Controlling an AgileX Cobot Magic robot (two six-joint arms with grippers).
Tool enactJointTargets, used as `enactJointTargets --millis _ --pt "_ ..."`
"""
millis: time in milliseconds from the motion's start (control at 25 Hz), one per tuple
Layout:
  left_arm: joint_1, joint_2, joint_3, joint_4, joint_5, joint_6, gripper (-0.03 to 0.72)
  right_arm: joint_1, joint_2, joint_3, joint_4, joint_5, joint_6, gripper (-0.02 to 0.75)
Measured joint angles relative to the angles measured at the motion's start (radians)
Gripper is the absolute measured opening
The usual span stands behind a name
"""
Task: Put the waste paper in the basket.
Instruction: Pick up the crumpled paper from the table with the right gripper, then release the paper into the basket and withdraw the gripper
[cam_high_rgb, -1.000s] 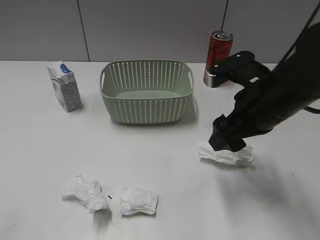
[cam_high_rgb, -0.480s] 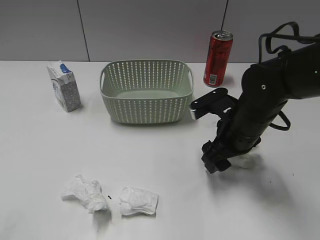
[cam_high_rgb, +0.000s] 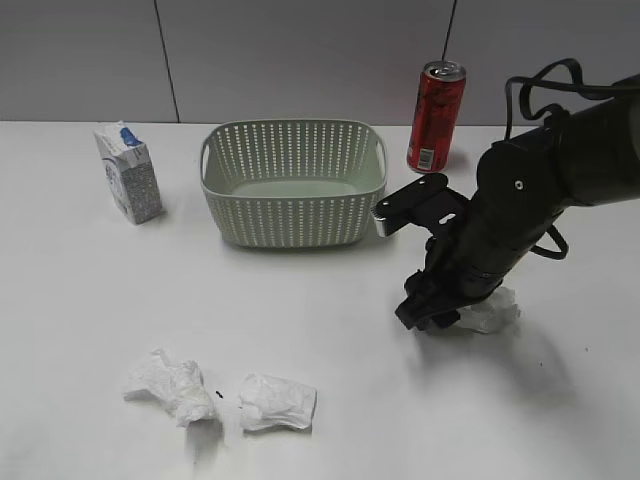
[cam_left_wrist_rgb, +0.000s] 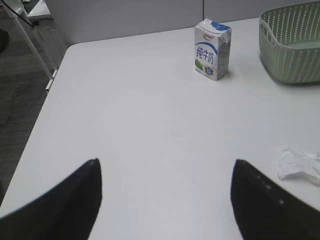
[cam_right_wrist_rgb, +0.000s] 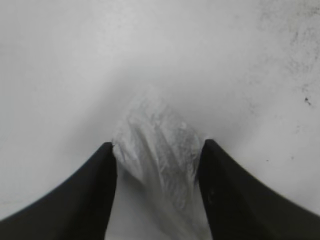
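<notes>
The crumpled white tissue-paper wad (cam_right_wrist_rgb: 160, 150) on the white table (cam_high_rgb: 90, 290) looks light, soft and compressible, so a pinch across its middle should hold it. The right hand (cam_right_wrist_rgb: 156, 192) brackets it, fingers touching both sides (grip not yet proven). Half a second ago it sat slightly higher. The left hand (cam_left_wrist_rgb: 165, 200) is spread wide and holds nothing. The pale green perforated plastic basket (cam_high_rgb: 294, 180) stands well apart.

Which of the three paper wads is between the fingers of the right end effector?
The wad on the right, alone, below the red can, sits between the right end effector fingers. The other two wads lie together at front left, untouched.
</notes>
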Motion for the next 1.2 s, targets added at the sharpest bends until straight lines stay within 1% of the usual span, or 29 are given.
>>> enactJointTargets --millis 120,160,480,520,600,680,760,880,1040,1120,1200 --pt "0.000 0.000 0.000 0.000 0.000 0.000 0.589 0.000 0.001 0.000 -0.002 -0.006 0.002 0.315" --pt "0.000 0.000 0.000 0.000 0.000 0.000 0.589 0.000 0.002 0.000 -0.002 -0.006 0.002 0.305" --pt "0.000 0.000 0.000 0.000 0.000 0.000 0.589 0.002 0.038 -0.014 -0.001 0.015 0.011 0.287" --pt "0.000 0.000 0.000 0.000 0.000 0.000 0.589 0.003 0.038 -0.014 0.002 0.015 0.011 0.261" --pt "0.000 0.000 0.000 0.000 0.000 0.000 0.589 0.005 0.038 -0.014 0.011 0.015 0.012 0.172" --pt "0.000 0.000 0.000 0.000 0.000 0.000 0.589 0.006 0.035 -0.014 0.025 0.014 0.012 0.051" --pt "0.000 0.000 0.000 0.000 0.000 0.000 0.588 0.007 0.027 -0.020 0.034 0.021 0.012 0.003" --pt "0.000 0.000 0.000 0.000 0.000 0.000 0.587 0.009 -0.019 -0.054 0.051 0.040 0.012 -0.007" --pt "0.000 0.000 0.000 0.000 0.000 0.000 0.587 0.030 -0.114 -0.169 0.054 0.040 0.013 -0.007" --pt "0.000 0.000 0.000 0.000 0.000 0.000 0.587 0.041 -0.139 -0.248 0.056 0.024 0.013 -0.007" --pt "0.000 0.000 0.000 0.000 0.000 0.000 0.587 0.045 -0.146 -0.315 0.062 -0.025 0.013 -0.007"
